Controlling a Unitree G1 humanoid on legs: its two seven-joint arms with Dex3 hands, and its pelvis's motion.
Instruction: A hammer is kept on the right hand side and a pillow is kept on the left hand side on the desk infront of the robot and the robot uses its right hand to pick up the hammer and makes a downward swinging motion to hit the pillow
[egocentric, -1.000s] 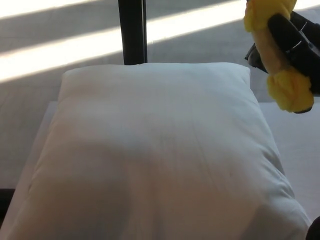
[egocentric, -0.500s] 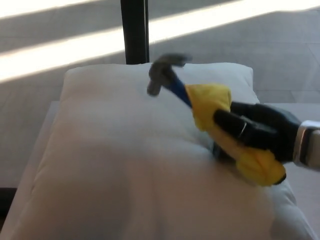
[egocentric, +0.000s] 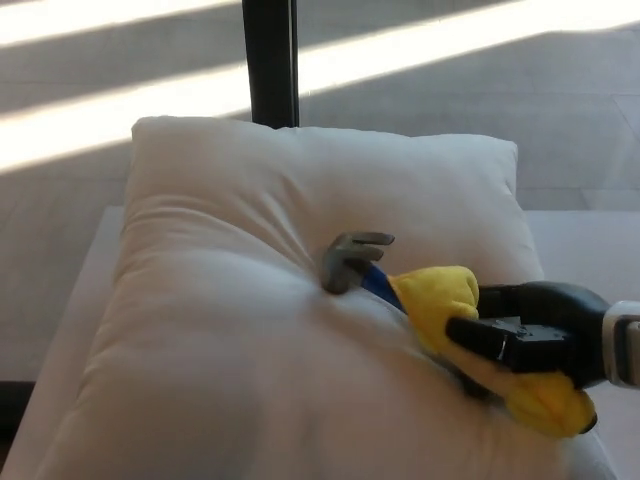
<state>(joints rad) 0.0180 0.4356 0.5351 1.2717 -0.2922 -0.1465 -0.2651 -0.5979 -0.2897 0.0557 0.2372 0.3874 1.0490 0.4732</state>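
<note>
Near the right edge, the right hand (egocentric: 530, 345) is clenched around the hammer (egocentric: 400, 290) by its yellow-wrapped handle, low and angled toward the far left, a hold that suits a downward swing. The grey head is pressed into the pillow (egocentric: 230, 330) around its middle, and creases fan out from that dent, so the blow looks landed. The pillow covers most of the white table (egocentric: 95, 250), only strips of which show at its left and right. No container is visible. Farther off, a dark post (egocentric: 268, 60) stands behind the pillow. The left hand is out of sight.
</note>
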